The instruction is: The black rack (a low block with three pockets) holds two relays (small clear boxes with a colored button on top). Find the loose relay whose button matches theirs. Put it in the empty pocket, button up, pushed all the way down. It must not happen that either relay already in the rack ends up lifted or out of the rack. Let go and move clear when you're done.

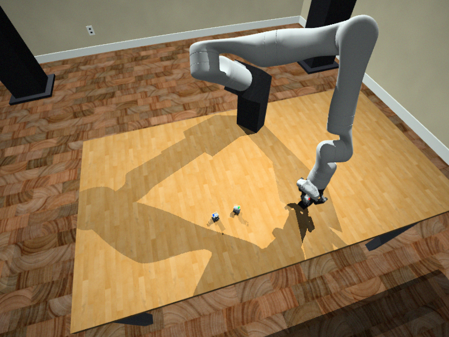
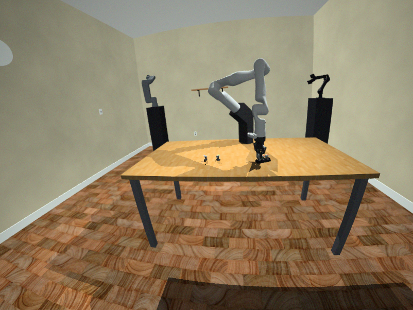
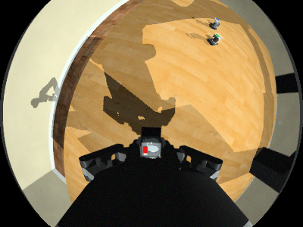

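Red-btn relay (image 1: pixel 307 199) (image 3: pixel 151 149) at the black rack (image 1: pixel 303 204) (image 2: pixel 265 160) (image 3: pixel 151 132), right side of bench (image 1: pixel 145 232) (image 2: pixel 200 168) (image 3: pixel 197 68); seating depth unclear. Claw (image 1: pixel 308 201) (image 2: pixel 260 159) (image 3: pixel 151 142) pinching it. Blue-btn relay (image 1: pixel 215 216) (image 2: pixel 205 158) (image 3: pixel 215 23) & green-btn relay (image 1: pixel 237 209) (image 2: pixel 218 157) (image 3: pixel 215 39) well apart, to left.

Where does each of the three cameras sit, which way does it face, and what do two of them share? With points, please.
Top: high across the table (image 1: pixel 119 290) (image 2: pixel 200 177) (image 3: pixel 227 76) from the arm's base, facing down toward it; whole arm, gripper (image 1: pixel 314 199) (image 2: pixel 260 156) (image 3: pixel 151 142).
Exterior: lower, set back on that same side, facing the room; whole arm, gripper.
Wrist: on the arm's end, looking past the gripper at the table; gripper only.
Top and exterior share the arm's black pedestal (image 1: pixel 248 116) (image 2: pixel 245 133).
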Tool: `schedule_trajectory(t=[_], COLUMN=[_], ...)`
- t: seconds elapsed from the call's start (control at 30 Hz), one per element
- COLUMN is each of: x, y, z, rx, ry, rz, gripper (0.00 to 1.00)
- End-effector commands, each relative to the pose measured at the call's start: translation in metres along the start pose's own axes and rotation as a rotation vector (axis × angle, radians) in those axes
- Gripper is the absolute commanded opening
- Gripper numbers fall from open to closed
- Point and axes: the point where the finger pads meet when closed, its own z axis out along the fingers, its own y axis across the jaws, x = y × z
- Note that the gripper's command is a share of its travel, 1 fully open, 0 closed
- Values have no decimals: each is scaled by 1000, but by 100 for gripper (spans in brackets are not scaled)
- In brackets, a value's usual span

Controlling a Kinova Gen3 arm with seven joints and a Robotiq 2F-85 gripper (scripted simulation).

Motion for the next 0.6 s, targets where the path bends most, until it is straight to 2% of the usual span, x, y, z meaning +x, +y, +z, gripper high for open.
schedule_trajectory(t=[0.0, 0.57], x=[0, 0], y=[-1, -1], z=[0, 5], rx=[1, 1], ry=[0, 0], rz=[0, 0], gripper=[0, 0])
